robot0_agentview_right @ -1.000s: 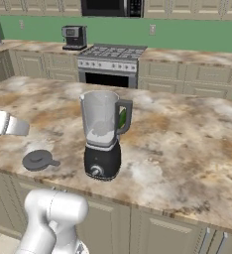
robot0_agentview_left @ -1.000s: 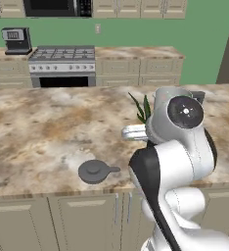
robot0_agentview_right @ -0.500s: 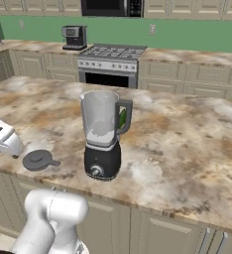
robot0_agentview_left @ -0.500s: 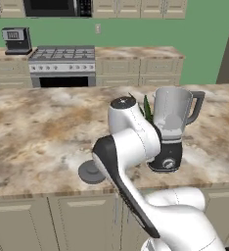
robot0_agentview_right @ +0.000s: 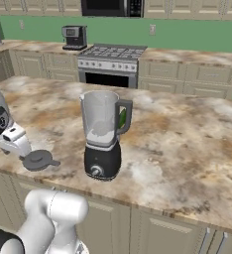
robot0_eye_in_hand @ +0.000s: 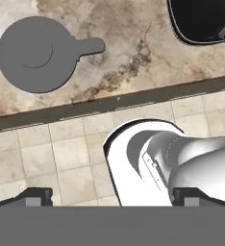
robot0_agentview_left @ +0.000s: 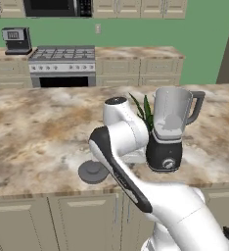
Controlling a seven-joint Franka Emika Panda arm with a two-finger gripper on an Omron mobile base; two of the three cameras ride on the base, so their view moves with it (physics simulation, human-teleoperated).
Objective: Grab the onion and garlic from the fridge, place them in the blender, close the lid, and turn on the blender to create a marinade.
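On the marbled bench (robot0_agentview_right: 187,149), the lid (robot0_eye_in_hand: 36,54) lies flat beside the blender (robot0_agentview_right: 103,134), not touching it. The jaws stand wide apart above the bench edge, holding nothing.

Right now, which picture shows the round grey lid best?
The hand view: the lid lies flat on the counter, whole, seen from above with its tab sticking out. The right base view shows it small beside the blender. In the left base view the arm partly covers it.

My blender (robot0_agentview_right: 102,134) stands uncovered on the table (robot0_agentview_right: 187,149); the lid (robot0_agentview_right: 37,160) lies flat to its left.
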